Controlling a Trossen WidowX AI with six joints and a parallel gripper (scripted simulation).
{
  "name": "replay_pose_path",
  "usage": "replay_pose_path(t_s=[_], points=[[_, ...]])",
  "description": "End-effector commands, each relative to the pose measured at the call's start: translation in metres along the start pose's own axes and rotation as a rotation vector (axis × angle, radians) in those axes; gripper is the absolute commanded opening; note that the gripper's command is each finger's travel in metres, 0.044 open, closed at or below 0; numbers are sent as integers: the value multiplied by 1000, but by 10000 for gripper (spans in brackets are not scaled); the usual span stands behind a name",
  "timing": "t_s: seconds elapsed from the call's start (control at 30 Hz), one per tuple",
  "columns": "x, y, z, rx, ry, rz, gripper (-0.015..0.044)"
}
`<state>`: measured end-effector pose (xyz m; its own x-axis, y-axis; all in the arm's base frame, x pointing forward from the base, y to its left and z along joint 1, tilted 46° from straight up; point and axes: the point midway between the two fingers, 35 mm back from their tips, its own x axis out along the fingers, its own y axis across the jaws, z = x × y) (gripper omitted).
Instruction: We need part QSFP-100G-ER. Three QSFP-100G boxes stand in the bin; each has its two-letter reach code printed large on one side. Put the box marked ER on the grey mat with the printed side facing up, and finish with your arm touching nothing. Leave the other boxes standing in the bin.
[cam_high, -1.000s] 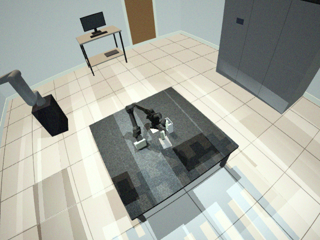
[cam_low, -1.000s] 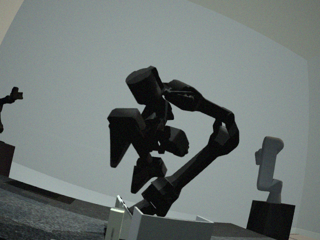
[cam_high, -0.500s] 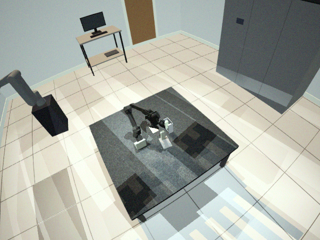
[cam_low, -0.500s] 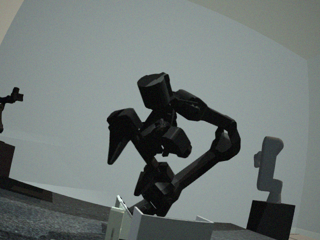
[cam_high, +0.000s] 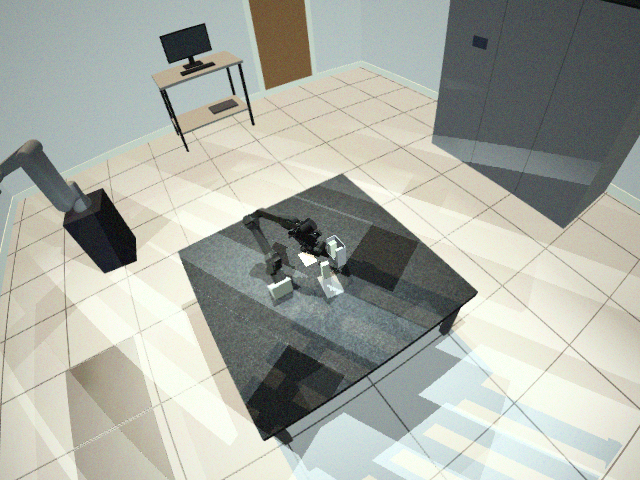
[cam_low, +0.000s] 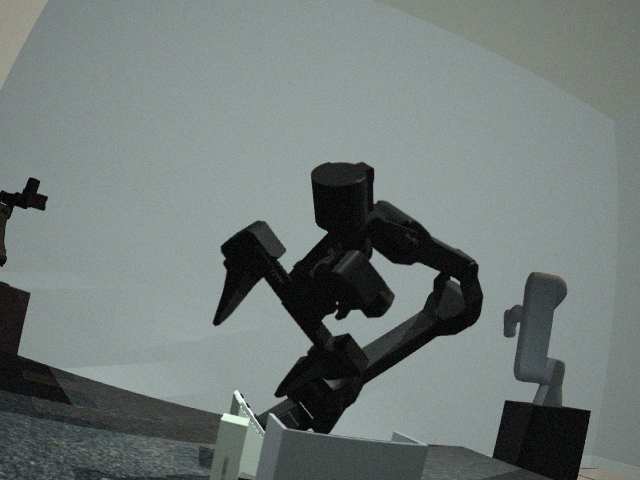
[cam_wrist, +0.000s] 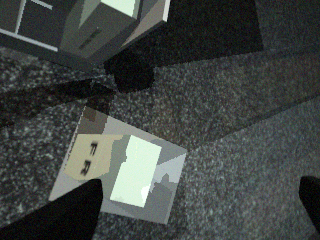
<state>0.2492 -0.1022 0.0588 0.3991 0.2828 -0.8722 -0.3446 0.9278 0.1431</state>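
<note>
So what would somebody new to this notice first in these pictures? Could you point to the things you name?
Probably the black robot arm (cam_high: 261, 235) (cam_low: 413, 240), looming over the dark tabletop (cam_high: 320, 330) with its jaws spread wide. Next, the pale box with large black letters (cam_wrist: 90, 157), standing on the light grey mat (cam_wrist: 172, 172), its print on an upright side.

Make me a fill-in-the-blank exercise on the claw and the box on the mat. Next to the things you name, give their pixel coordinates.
The claw (cam_high: 319, 255) (cam_low: 247, 359) (cam_wrist: 199, 186) is ____, gripping nothing.
The lettered box (cam_high: 324, 267) (cam_wrist: 136, 170) stands on the grey ____.
The second letter of its printed code is ____.
The printed side faces ____, rather than up.

Missing words: open; mat; R; sideways.
</note>
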Motion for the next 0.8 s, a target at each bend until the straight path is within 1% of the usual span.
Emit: replay_pose_path(t_s=[0.0,0.2,0.77], points=[[0,2,0,64,7,-35,440],[0,3,0,105,12,-54,440],[1,8,4,450,82,-230,440]])
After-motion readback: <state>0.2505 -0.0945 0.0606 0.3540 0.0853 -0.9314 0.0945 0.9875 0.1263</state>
